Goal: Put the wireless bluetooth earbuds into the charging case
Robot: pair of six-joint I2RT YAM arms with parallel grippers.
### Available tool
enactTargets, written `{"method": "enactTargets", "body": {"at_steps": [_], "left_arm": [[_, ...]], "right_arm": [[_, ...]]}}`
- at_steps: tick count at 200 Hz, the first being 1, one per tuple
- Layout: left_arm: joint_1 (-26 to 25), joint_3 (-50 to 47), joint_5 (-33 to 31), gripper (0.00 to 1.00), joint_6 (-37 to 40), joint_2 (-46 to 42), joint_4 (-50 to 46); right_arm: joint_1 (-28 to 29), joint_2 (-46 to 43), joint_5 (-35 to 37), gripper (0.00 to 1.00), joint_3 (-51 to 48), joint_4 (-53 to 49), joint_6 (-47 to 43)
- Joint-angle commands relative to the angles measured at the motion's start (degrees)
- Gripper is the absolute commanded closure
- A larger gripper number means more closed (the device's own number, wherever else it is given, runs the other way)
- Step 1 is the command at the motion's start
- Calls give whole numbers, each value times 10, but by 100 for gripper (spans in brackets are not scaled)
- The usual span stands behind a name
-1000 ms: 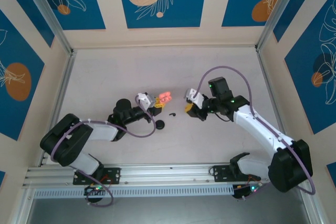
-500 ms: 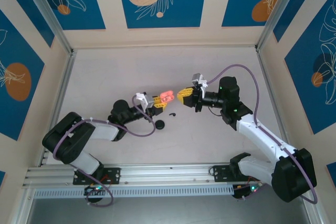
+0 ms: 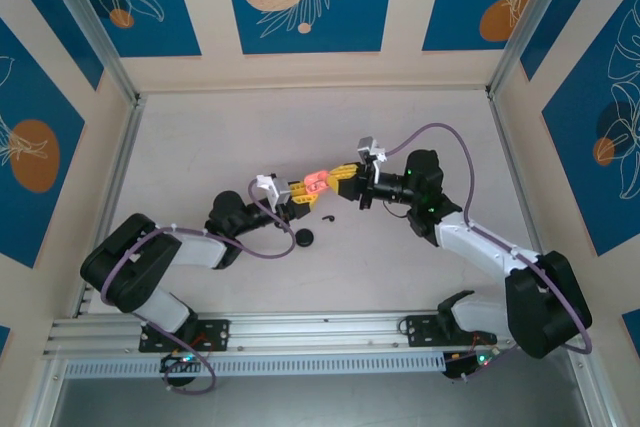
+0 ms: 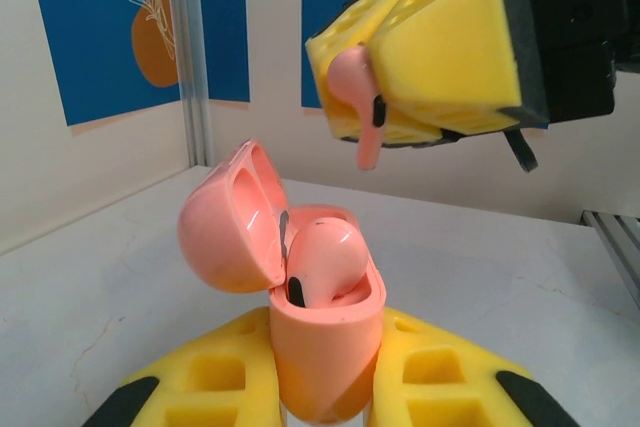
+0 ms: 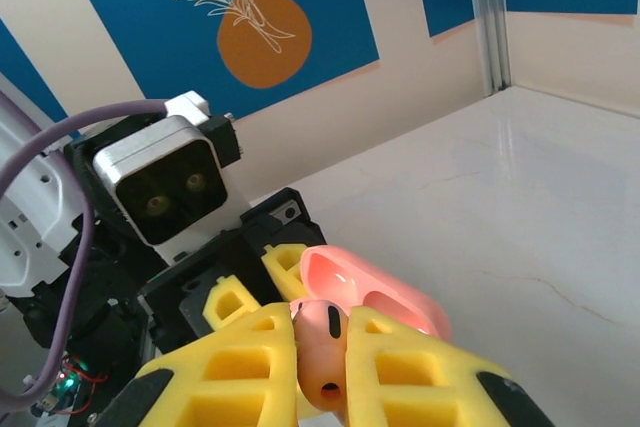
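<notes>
From above, the left gripper (image 3: 298, 190) clamps the open charging case (image 3: 316, 182), and the right gripper (image 3: 342, 177) is just beside the case.

Left wrist: the pink earbud (image 4: 358, 112), pinched by the right gripper, hangs above the case beside the seated bud (image 4: 325, 262). If its stem is misaligned, it may jam on the rim.

Right wrist: the grip looks slim (foam pads), so the earbud could twist or drop.
</notes>
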Motion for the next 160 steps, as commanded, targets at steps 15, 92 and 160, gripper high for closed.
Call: {"method": "enactTargets", "body": {"at_steps": [15, 92, 160], "left_arm": [[5, 9, 10, 87, -11, -12, 34], [4, 12, 7, 87, -20, -25, 34], [5, 14, -1, 87, -21, -38, 34]], "right_arm": [[5, 23, 13, 87, -5, 67, 21], [11, 40, 27, 87, -25, 100, 36], [12, 43, 41, 87, -45, 106, 49]]}}
